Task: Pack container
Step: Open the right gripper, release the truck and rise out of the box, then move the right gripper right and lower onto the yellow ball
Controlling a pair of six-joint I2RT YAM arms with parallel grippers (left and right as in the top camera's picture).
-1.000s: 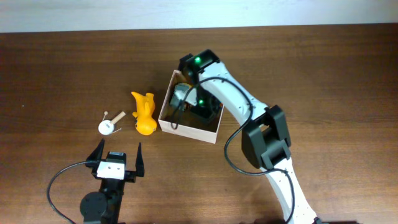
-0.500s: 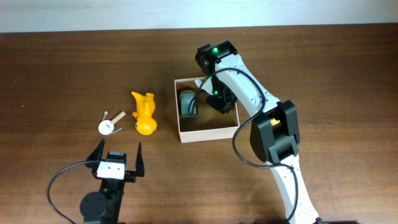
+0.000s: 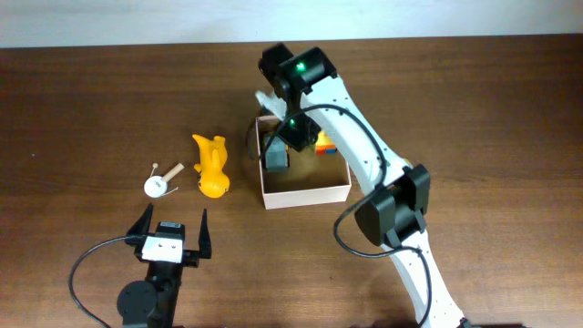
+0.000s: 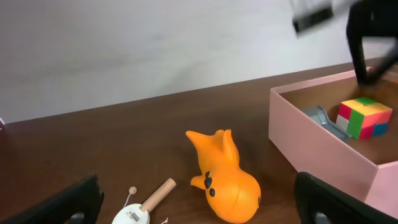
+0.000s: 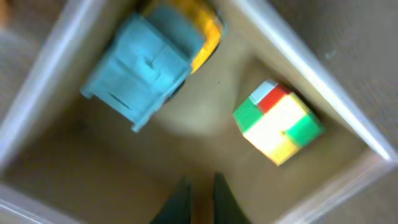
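While your right jaws hang nearly together, empty, over container [image 5: 298, 62] floor, you see a square shallow box: white walls, tan-brown inside, teal toy [image 5: 140, 68] and colour cube [image 5: 278, 122] in it. Container on table [image 3: 91, 109], right of orange toy [image 3: 211, 169]. Left jaws wide apart.

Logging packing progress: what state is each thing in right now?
container: open, upright, partly filled
colour cube: inside container
blue-and-yellow toy: inside container
orange toy: on table, outside
small white item: on table, outside
left gripper: jaws open, empty
right gripper: over container, jaws blurred
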